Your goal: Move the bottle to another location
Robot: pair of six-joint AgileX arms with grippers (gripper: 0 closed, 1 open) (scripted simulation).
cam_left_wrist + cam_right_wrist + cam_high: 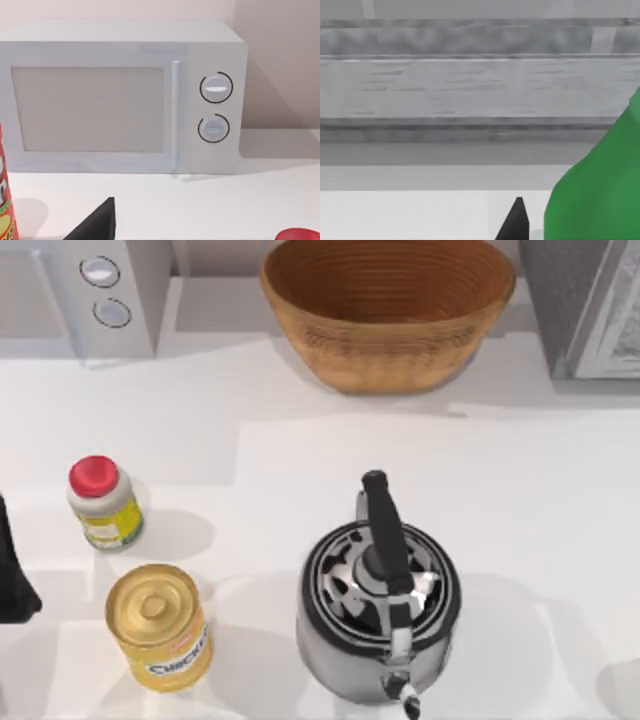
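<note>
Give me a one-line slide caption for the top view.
Steel kettle at table centre, gold can and red-lidded jar left, wicker basket behind.

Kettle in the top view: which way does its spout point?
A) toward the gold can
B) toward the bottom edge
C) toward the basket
B: the kettle has its spout at the bottom edge of the top view, away from the basket.

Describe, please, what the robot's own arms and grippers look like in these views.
Little of them shows. At the top view's left edge, the left arm is a plain black, tapering shape with no visible markings or cables. In the left wrist view, a fingertip of the left gripper is a matte black wedge. In the right wrist view, a fingertip of the right gripper is a black pointed tip.
</note>
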